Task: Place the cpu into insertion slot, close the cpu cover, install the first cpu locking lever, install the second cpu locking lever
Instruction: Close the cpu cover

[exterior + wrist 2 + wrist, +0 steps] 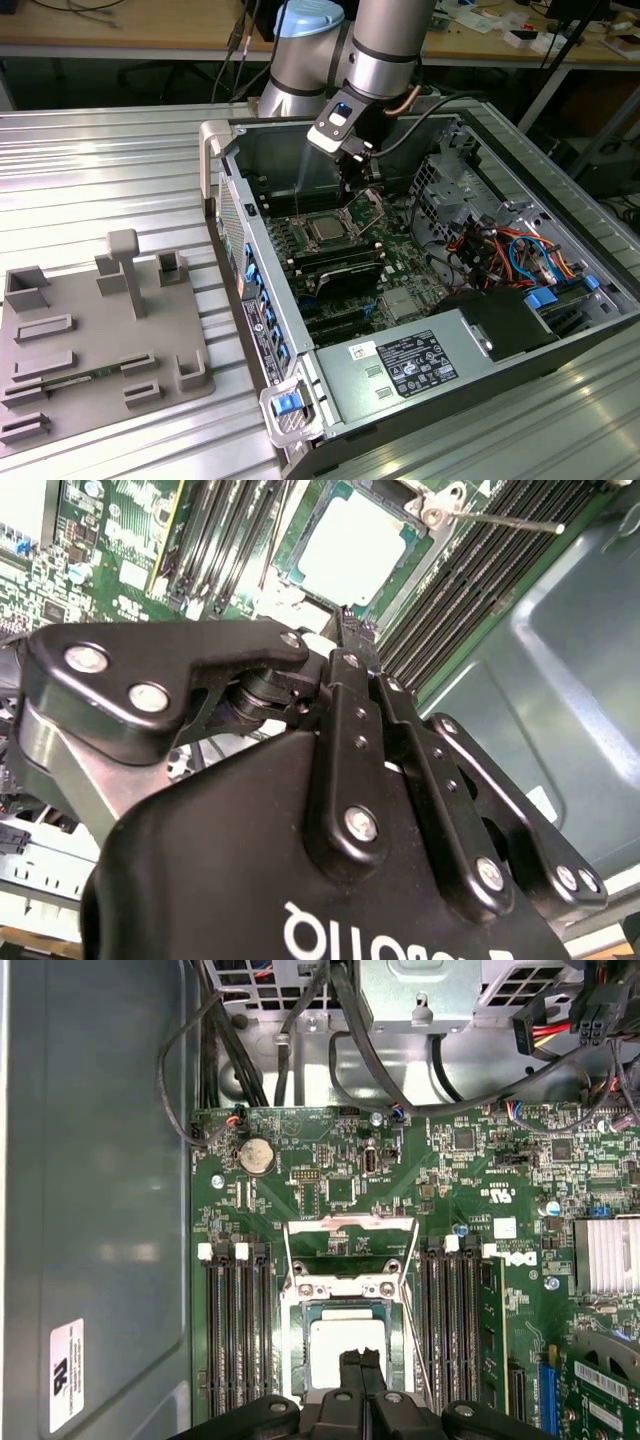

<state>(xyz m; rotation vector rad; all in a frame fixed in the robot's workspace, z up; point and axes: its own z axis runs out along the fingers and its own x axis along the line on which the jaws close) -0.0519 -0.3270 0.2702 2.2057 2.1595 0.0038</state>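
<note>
Grey fixture plate (pixel 95 375) lies beside computer case (pixel 256 272).

The exterior view looks down from above and off to one side at the open computer case (pixel 330 370) on a ribbed metal table (pixel 100 170), standing far enough back to take in the arm (pixel 385 50) as well. The first wrist view faces almost straight down onto the motherboard (pixel 340 1160), past the tips of the gripper (pixel 360 1360). The second wrist view sits closer (just behind the gripper's black body) and looks along the fingers (pixel 350 740) at a slant. All three views share the cpu (pixel 327 228) lying in the insertion slot (pixel 345 1307).
</note>
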